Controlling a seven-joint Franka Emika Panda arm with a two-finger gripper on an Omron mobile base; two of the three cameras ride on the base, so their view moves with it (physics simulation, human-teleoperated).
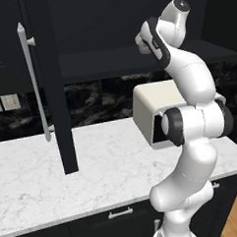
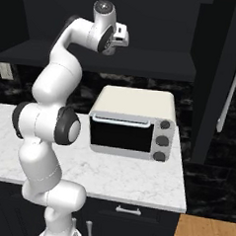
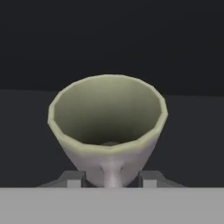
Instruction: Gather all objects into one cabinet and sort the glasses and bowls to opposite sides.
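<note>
Looking at the grey-beige cup [image 3: 107, 127], you've got it sitting upright and empty right between the claw [image 3: 111, 178] tips inside the dark cabinet [image 2: 143, 62], on its shelf I'd guess. Can't tell if the tips are pinching it. Next you'd want a firm pinch confirmed, then a careful lift.

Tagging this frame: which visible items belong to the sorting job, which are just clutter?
Job:
- grey-beige flared cup, between the hand's fingertips
- black wall cabinet with dark shelf
- its open tall door with pale bar handle

Clutter:
- cream toaster oven
- white marble counter
</note>
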